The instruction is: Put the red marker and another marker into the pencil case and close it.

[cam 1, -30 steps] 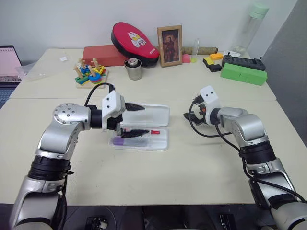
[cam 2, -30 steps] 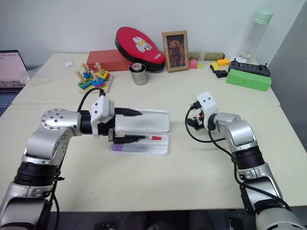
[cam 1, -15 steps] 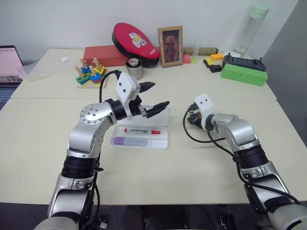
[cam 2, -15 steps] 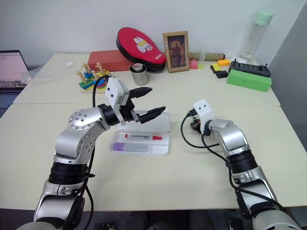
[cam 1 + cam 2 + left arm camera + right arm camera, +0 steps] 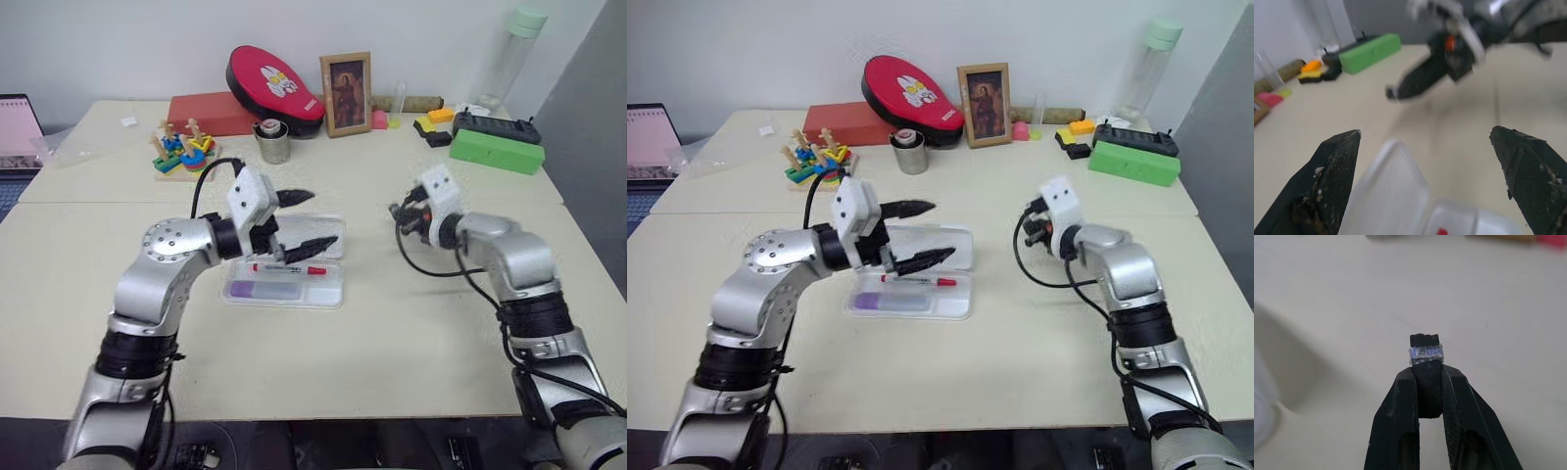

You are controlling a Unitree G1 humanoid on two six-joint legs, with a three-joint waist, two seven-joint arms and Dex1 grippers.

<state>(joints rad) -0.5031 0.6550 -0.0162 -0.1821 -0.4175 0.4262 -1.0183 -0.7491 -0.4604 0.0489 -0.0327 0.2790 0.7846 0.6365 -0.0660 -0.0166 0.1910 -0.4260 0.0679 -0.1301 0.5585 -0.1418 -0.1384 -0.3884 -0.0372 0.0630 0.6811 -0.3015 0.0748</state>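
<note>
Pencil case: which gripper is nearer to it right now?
Left. The left gripper hangs open just above the pencil case, over its raised lid. The right gripper is off to the case's right, above bare table.

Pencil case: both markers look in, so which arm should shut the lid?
Probably left. The left pincer hangs open right over the pencil case's lid, with the red marker and lavender marker inside. The right pincer is off to the side, gripping a small dark piece.
</note>
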